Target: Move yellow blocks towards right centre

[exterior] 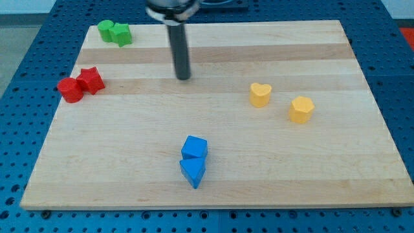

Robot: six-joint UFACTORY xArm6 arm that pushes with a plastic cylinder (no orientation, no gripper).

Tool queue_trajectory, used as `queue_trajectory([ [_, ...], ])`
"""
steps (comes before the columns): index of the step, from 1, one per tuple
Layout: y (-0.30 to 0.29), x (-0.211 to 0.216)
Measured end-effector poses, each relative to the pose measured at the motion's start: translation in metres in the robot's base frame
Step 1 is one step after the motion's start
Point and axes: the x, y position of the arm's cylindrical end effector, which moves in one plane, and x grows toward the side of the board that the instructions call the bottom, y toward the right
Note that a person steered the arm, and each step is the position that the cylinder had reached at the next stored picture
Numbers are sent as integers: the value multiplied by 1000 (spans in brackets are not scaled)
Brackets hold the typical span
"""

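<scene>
A yellow heart block (260, 94) and a yellow hexagonal block (301, 109) sit close together on the wooden board (272, 162), right of its centre. My tip (184, 77) rests on the board in the upper middle, well to the left of the yellow heart and a little above it. It touches no block.
Two red blocks (80, 84) lie together at the view's left edge of the board. Two green blocks (114, 32) sit at the top left corner. A blue cube (194, 147) and a blue triangular block (193, 171) touch each other at the bottom centre.
</scene>
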Motion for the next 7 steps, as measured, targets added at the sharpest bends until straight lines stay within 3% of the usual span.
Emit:
queue_trajectory([
  [2, 1, 13],
  [3, 17, 50],
  [5, 131, 62],
  [7, 204, 61],
])
